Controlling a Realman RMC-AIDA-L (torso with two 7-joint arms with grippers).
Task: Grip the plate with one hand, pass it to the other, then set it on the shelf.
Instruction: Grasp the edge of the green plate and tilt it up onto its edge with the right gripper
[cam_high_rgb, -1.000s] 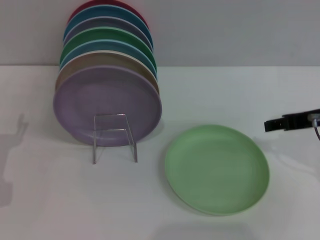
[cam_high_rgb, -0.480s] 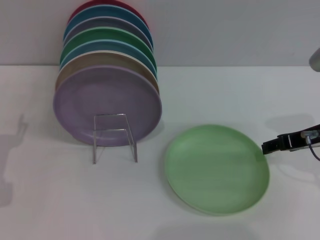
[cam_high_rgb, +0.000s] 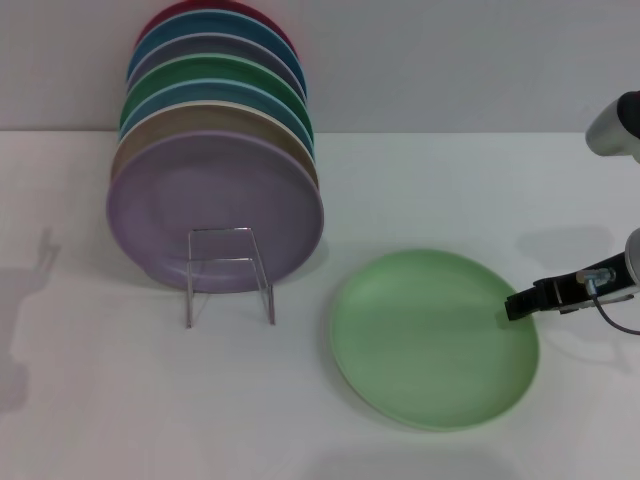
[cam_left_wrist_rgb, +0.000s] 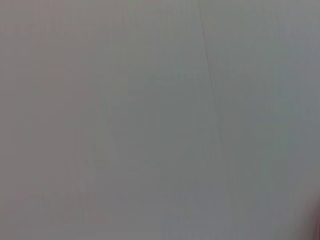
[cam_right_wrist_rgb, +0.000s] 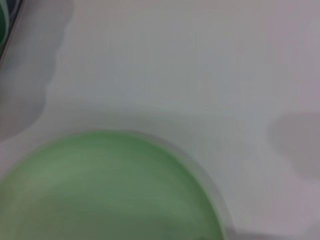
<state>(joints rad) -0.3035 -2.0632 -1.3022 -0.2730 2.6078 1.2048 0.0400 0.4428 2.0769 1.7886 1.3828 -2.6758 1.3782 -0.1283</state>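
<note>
Right end effector (cam_high_rgb: 522, 303) at the plate (cam_high_rgb: 433, 337) rim, grip unclear, holding nothing evident; you seat it squarely over the rim before lifting.

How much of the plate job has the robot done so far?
Nothing is finished yet. The pale green plate lies flat on the table. In hand: the right pincer is at the plate's right rim, not lifting it. Left to do: grip it, pass it to the other pincer, which is out of view, and stand it in the wire shelf.
</note>
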